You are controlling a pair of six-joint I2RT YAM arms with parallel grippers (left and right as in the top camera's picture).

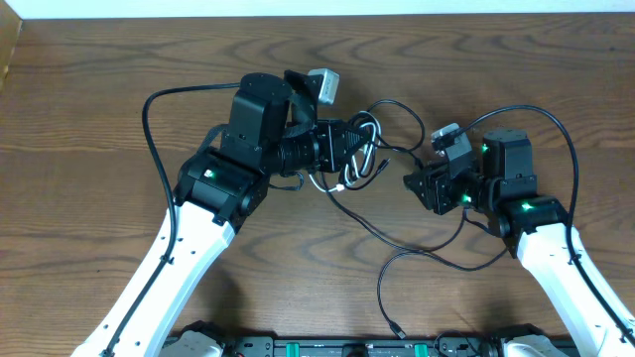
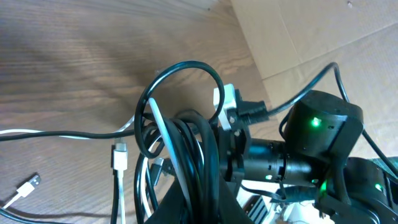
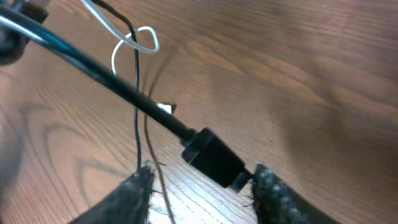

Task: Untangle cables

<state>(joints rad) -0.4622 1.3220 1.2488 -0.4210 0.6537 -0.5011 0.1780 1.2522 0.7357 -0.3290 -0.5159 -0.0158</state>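
The cables (image 1: 363, 157) form a small bundle of black cords with one white cord, at the table's middle. My left gripper (image 1: 357, 149) is shut on this bundle. In the left wrist view the bundle (image 2: 186, 134) runs up between my left fingers (image 2: 205, 202), and white plug ends (image 2: 119, 155) hang beside it. One thin black cord (image 1: 397, 238) trails toward the front edge. My right gripper (image 1: 410, 184) is open just right of the bundle. In the right wrist view a black plug (image 3: 211, 155) on a thick cord lies between the open fingers (image 3: 202, 193), its tip near the right finger.
A white cord loop (image 3: 134, 40) lies beyond the plug. My right arm (image 2: 317, 137) sits close to the right of the left gripper. A cardboard sheet (image 2: 311, 37) lies past the table's right edge. The wooden table (image 1: 99, 99) stretches to both sides.
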